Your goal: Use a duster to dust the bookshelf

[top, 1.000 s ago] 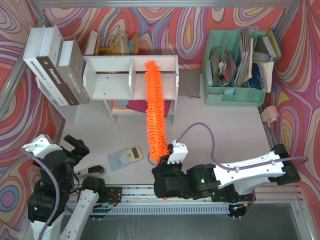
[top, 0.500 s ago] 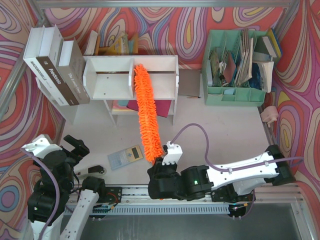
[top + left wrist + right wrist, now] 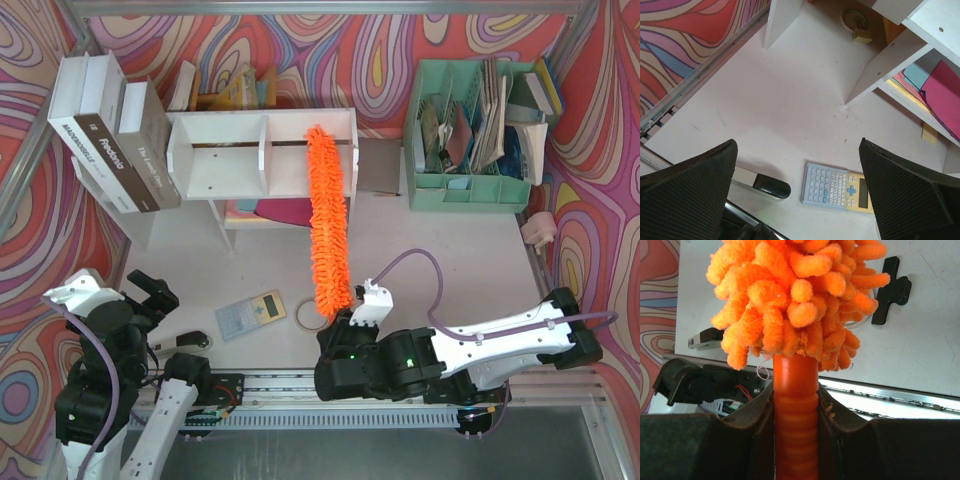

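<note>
The left gripper (image 3: 797,145) hangs with its jaws spread wide and nothing between them. The bookshelf (image 3: 230,122) stands well ahead of its fingers and off to their right. The right gripper (image 3: 795,410) is the nearer one, its fingers clamped on the handle (image 3: 795,385) of the duster (image 3: 328,220). From those fingers the duster's long axis runs straight ahead, leaning slightly left, so its fluffy tip lies over the shelf's right compartment, well right of the divider (image 3: 266,150). Whether the fibres press on the board cannot be told. The next stroke probably calls for a sideways sweep, pivoting about the grip.
</note>
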Motion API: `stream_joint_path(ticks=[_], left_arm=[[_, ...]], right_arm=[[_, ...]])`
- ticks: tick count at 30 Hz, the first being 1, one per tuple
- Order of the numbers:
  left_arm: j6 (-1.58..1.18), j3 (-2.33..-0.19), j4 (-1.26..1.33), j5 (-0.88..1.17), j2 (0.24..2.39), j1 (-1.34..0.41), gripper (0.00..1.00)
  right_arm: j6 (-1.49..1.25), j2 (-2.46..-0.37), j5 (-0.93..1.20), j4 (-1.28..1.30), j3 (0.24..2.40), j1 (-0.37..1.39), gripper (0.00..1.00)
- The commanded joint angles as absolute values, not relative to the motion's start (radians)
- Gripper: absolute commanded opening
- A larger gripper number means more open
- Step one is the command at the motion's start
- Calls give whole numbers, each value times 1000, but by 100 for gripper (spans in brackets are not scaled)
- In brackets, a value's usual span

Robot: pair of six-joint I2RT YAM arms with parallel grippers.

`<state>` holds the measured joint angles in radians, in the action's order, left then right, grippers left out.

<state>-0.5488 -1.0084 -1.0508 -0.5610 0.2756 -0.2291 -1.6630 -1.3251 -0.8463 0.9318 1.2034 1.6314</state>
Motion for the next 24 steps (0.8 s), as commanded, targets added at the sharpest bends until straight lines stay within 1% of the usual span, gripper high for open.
stream_joint_path(ticks=[1, 5, 9, 11, 18, 24], left_arm=[[-532, -994, -1037, -559, 282, -222, 98], [-532, -994, -1037, -557, 284, -222, 98], [-532, -995, -1037, -558, 282, -222, 98], [-532, -995, -1038, -558, 281, -222, 98], [-532, -994, -1036, -556, 282, -222, 98], [-532, -995, -1037, -556, 282, -222, 98]], right_arm=[[-1546, -1321, -922, 806, 1211, 1621, 0], [-1369, -1358, -880, 652, 1231, 1621, 0], [-1350, -1383, -862, 652, 1249, 1621, 0], [-1420, -1379, -872, 707, 1250, 1621, 0], [-1799, -1309, -913, 1046, 1212, 1621, 0], [-1876, -1292, -926, 1131, 1214, 1620, 0]])
